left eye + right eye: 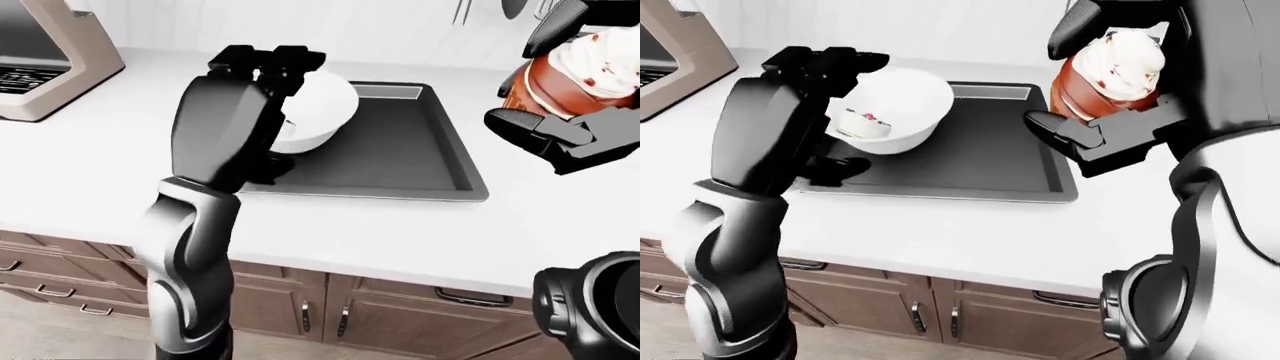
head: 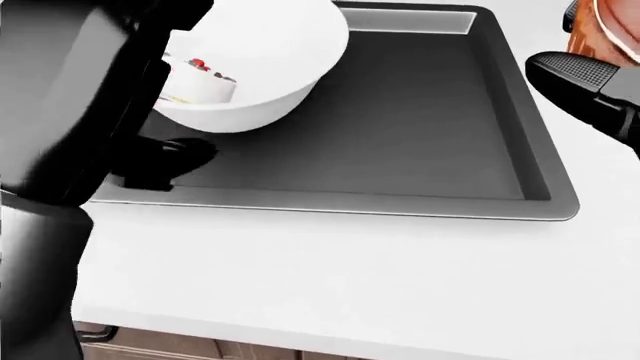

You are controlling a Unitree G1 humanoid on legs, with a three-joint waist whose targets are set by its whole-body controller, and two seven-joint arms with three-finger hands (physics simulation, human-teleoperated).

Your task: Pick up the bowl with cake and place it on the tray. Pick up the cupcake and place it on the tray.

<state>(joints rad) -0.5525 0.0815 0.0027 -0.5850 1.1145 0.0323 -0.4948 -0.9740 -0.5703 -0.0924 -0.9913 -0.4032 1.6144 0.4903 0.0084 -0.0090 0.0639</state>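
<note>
White bowl with cake (image 1: 890, 109) sits on the dark tray, released by our left hand (image 1: 820, 67), while our right hand (image 1: 1110, 112) clasps the cupcake (image 1: 1110, 71).

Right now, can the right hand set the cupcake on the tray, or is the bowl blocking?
Probably yes. The right hand holds the cupcake at the tray's right edge. The bowl, released by the left hand, fills only the tray's upper-left corner; the rest is bare.
</note>
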